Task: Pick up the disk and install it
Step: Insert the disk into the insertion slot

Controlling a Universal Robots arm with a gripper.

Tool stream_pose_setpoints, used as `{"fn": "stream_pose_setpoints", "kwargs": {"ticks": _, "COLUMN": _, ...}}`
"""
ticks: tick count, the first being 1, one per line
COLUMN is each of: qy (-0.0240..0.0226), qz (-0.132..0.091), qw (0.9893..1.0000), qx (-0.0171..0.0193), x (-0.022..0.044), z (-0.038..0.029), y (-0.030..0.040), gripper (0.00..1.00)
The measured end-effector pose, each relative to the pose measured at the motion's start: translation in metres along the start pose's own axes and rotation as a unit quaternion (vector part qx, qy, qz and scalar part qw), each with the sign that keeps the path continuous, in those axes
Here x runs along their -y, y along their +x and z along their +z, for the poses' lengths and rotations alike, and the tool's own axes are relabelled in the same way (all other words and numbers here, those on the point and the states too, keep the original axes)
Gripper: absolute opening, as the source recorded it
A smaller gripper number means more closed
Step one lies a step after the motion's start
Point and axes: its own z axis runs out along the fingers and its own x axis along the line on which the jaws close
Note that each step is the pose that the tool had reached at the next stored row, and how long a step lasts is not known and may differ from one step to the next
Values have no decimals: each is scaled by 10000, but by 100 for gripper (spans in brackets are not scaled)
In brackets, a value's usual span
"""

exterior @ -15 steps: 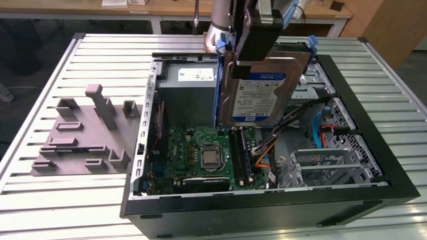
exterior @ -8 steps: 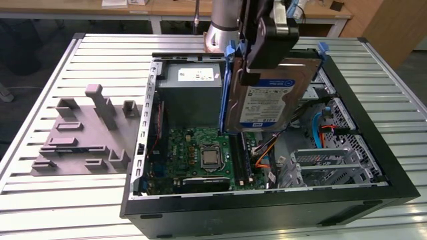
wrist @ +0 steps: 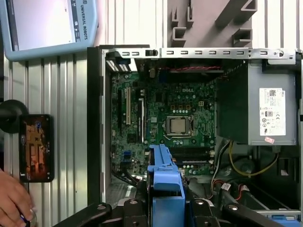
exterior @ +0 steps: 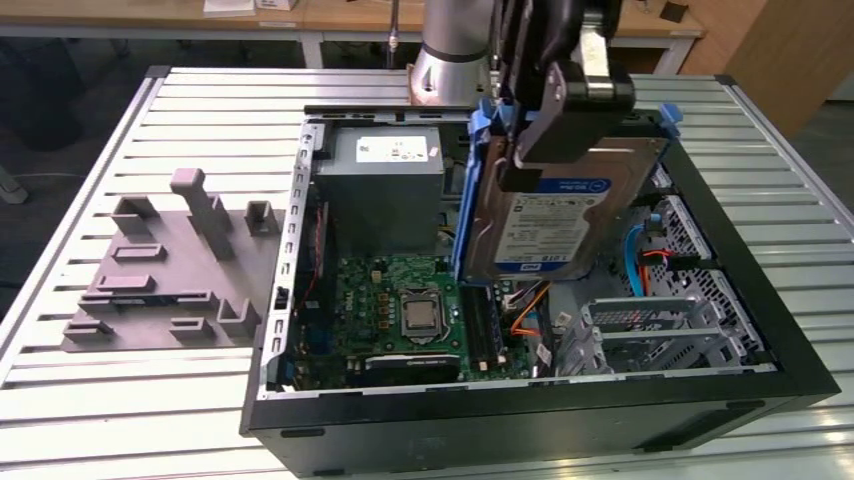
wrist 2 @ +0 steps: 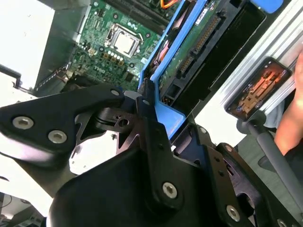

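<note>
Pincer [exterior: 537,150] clamped on the disk [exterior: 554,220], jaws closed onto its blue end handle [wrist 2: 166,118]. Disk hangs on edge above the open computer case [exterior: 534,405], handle end up, label face toward the exterior camera. Its lower end is over the case interior, between the motherboard [exterior: 400,305] and the metal drive cage [exterior: 667,325]; looks clear of both, not seated in any bay. Power-supply box [exterior: 380,175] is at the end of the case farthest from the exterior camera, just beside the disk's blue rail. Case lies on its side on the slatted desk [exterior: 80,400]; grey fixture block [exterior: 160,265] is outside the case, on the exterior view's left of it. Beyond the case's opposite wall are a phone [wrist: 35,146] and a person's hand [wrist: 12,205] near it.

Handling, as a judgement:
- Disk is a rigid metal slab, likely dense and heavy for its bulk; no give in the body.
- Bare metal and label face look smooth, so slippery under flat pads.
- Underside shows an exposed circuit board [wrist 2: 199,47] and connector pins; fragile, keep jaws off them. The drive itself is probably shock-sensitive, so no knocks against the case walls.
- Plastic rails are softer than the body and may flex a little.
- Best hold is the blue handle or the side rails, not the label face or the board.
- Held by one end only, the weight hangs below the grip; it could pivot or swing in the jaws if the clamp is light, so the grip wants to be firm and square across the handle.
</note>
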Motion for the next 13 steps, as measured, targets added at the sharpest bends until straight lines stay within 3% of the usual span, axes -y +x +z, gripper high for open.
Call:
{"fn": "stream_pose_setpoints", "kwargs": {"ticks": 2, "qy": 0, "qz": 0, "qw": 10000, "qx": -1, "x": 44, "z": 4, "y": 19, "gripper": 36}}
{"fn": "stream_pose_setpoints", "kwargs": {"ticks": 8, "qy": 0, "qz": 0, "qw": 10000, "qx": 0, "x": 79, "z": 27, "y": 169, "gripper": 36}}
{"fn": "stream_pose_setpoints", "kwargs": {"ticks": 13, "qy": 0, "qz": 0, "qw": 10000, "qx": -1, "x": 180, "z": 38, "y": 230, "gripper": 36}}
